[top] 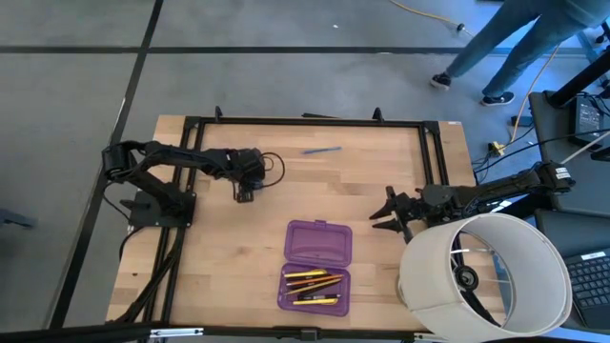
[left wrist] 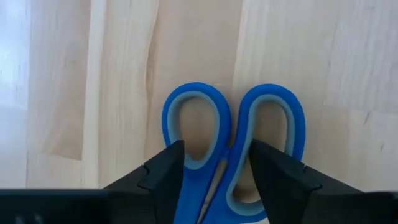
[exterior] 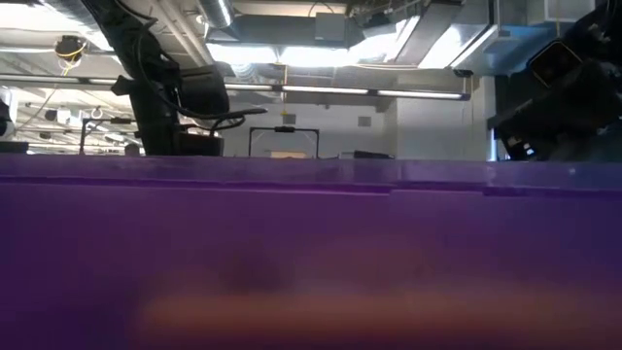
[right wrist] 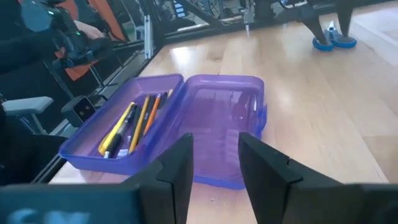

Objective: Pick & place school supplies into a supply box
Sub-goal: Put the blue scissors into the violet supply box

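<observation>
**Scissors under the left hand**

Here the scissors [left wrist: 233, 149] lie flat on the bench [top: 381, 171], their blue handle loops pointing ahead of the left hand [left wrist: 214, 165], the long axis running back between its fingers. Those fingers [left wrist: 163, 174] stand apart, one at the left loop's outer edge, one over the right loop, gripping nothing yet. The supply box [top: 316, 265] sits open, well apart from this hand, with pencils [top: 313, 279] in one half. The right hand [right wrist: 214, 162], fingers spread and empty, hangs near the box, so the left is nearer the scissors. A blue pen [top: 322, 150] lies beyond.
</observation>
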Controlling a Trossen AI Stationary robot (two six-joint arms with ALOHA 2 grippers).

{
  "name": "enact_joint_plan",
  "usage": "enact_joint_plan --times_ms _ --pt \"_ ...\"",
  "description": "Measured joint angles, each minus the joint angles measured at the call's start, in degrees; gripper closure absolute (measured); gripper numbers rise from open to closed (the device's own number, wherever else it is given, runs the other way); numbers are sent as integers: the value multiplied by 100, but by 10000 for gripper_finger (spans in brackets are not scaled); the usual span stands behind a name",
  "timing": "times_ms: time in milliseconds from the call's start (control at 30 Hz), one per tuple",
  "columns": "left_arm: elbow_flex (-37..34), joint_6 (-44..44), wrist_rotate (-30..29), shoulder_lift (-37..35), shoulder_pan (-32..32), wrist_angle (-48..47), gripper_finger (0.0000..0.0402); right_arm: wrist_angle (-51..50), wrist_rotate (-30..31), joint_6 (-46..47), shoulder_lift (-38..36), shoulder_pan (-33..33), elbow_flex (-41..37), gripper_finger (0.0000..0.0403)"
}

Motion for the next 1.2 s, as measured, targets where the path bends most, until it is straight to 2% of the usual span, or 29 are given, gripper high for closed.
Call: enact_joint_plan --times_ms 167,367,567,833,1200 --pt "0 -68 28 4 -72 -14 246 -227 357 177 0 0 0 272" --pt "0 -450 114 4 -77 -39 268 -219 362 333 0 0 0 272" --pt "0 -473 793 22 -40 -48 289 -212 360 341 0 0 0 272" --pt "15 -405 800 140 -48 -74 328 -210 357 342 0 0 0 272" --pt "34 -840 1113 -14 -70 -110 331 -208 357 340 0 0 0 272"
